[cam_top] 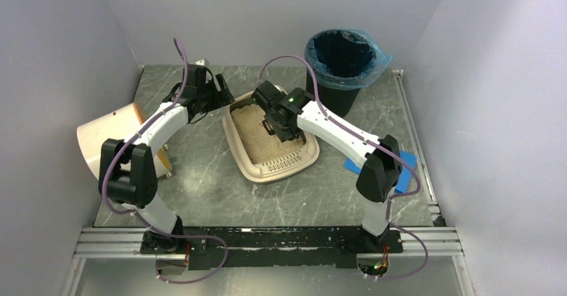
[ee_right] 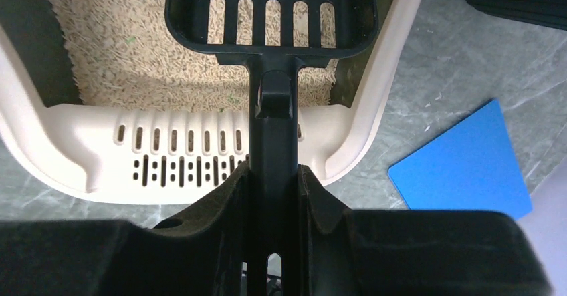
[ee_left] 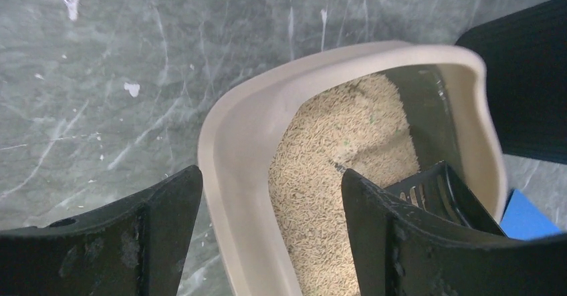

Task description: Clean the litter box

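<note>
**Scoop low in the litter, far corner straddled**

Nearest the arm bases, the litter box lies in the middle of the table, its slotted grate lip turned toward the arms. The right gripper reaches in over that lip, its fingers pressed tight on the handle of a black slotted scoop. The scoop's head sits low over the tan litter — probably to sift for clumps.

Beyond it, at the far left corner, the left gripper stands spread, one finger outside the rim and one inside. I cannot tell whether either touches the wall. That straddle looks meant to steady the tray against the scoop's push.

Just behind the box stands the black bin — close enough for dumping.
</note>
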